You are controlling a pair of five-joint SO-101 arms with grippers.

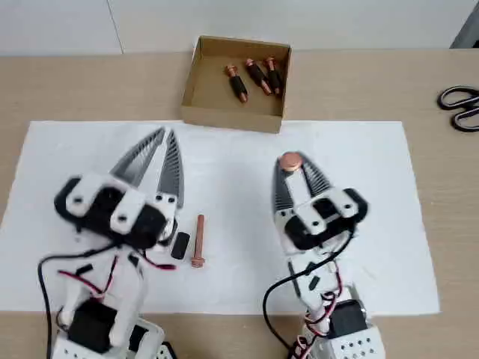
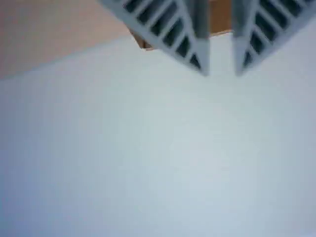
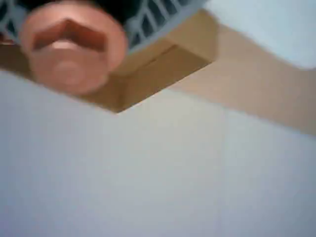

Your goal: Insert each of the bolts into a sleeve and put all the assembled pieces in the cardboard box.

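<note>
A wooden worktop [image 1: 75,82] is spreading across the high view, carrying a white paper sheet [image 1: 224,187] that is serving as the work area. Two arms are sitting along the lower edge of the frame. The cardboard box [image 1: 224,118] is standing at upper centre, just beyond the sheet's far edge, and three assembled pieces [image 1: 257,75] are lying inside it, so part of the job looks done. Scissors [image 1: 458,108] are being cut off by the right edge. The left end effector [image 1: 166,134], at centre left, is hanging over the sheet with its fingers slightly apart and nothing between them, seemingly idle. The right end effector [image 1: 292,166], right of centre, is clamping the held bolt [image 1: 290,159] with its copper head showing at the fingertips. The shank is hiding between the fingers, so whether it is wearing a sleeve is hard to tell. A loose bolt [image 1: 199,241] is lying at lower centre left, just beside a black sleeve [image 1: 180,245]. The left arm is partly covering the sleeve, and the pair are apparently waiting to be joined.
</note>
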